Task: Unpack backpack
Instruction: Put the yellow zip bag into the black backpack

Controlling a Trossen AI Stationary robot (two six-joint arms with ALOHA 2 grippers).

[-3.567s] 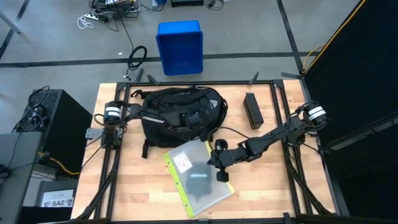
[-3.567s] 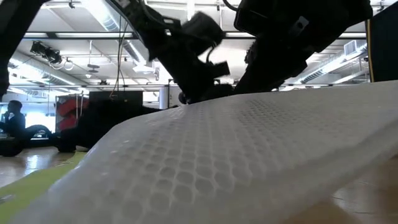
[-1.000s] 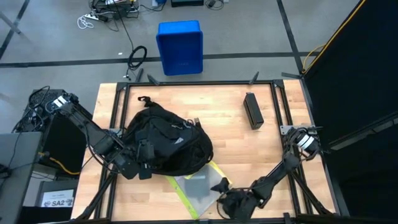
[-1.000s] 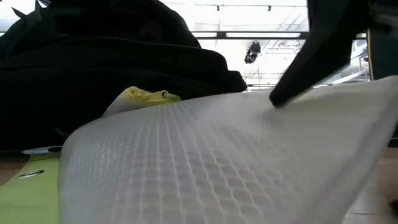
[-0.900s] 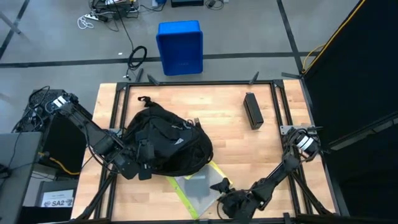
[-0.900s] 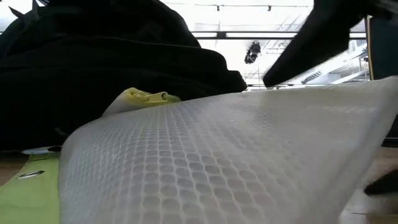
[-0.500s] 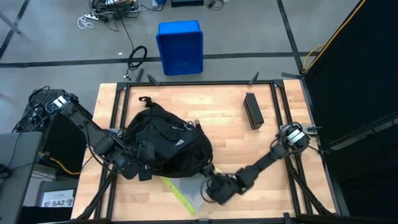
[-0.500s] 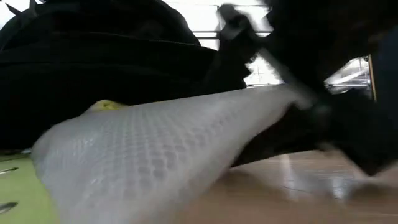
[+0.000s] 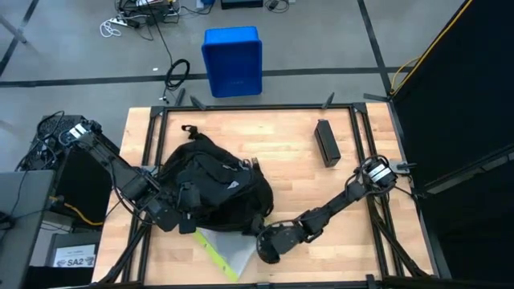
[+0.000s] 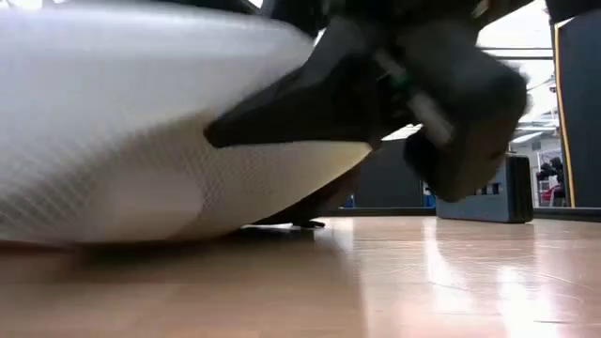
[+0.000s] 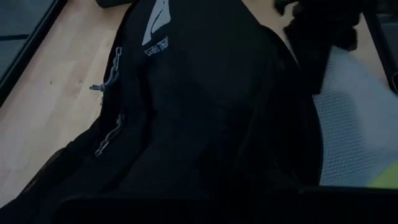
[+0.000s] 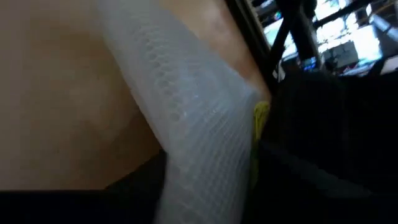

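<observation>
The black backpack [image 9: 215,186] lies on the table's left half, its pale logo [image 11: 155,25] facing up. My left gripper [image 9: 183,218] is shut at its near left side. A translucent white mesh pouch [image 9: 231,255] with a yellow-green edge [image 9: 207,247] lies at the near edge, its far part tucked under the backpack. The pouch bulges up in the low view [image 10: 122,122]. My right gripper [image 9: 259,245] is open at the pouch's right end, pointing toward the table's left. My left gripper is shut on the backpack's near left side [image 9: 194,210], coming from the table's left. Dark fabric and the gripper itself hide the place of contact. The backpack rests on the table. My right gripper meets the pouch's right end [image 12: 186,106], coming nearly level from the table's right. One dark finger [image 10: 282,113] lies along the pouch's upper face. The pouch bows upward, its underside on the table.
A black box [image 9: 326,143] lies at the far right of the table. A blue bin [image 9: 232,61] stands on the floor beyond the far edge. Bare wood stretches across the table's middle and right.
My right gripper has swept from the near edge toward the table's left and the backpack, rolling as it went. The pouch has slid left with it. Its right part has bunched and risen, and more of it now lies under the backpack.
</observation>
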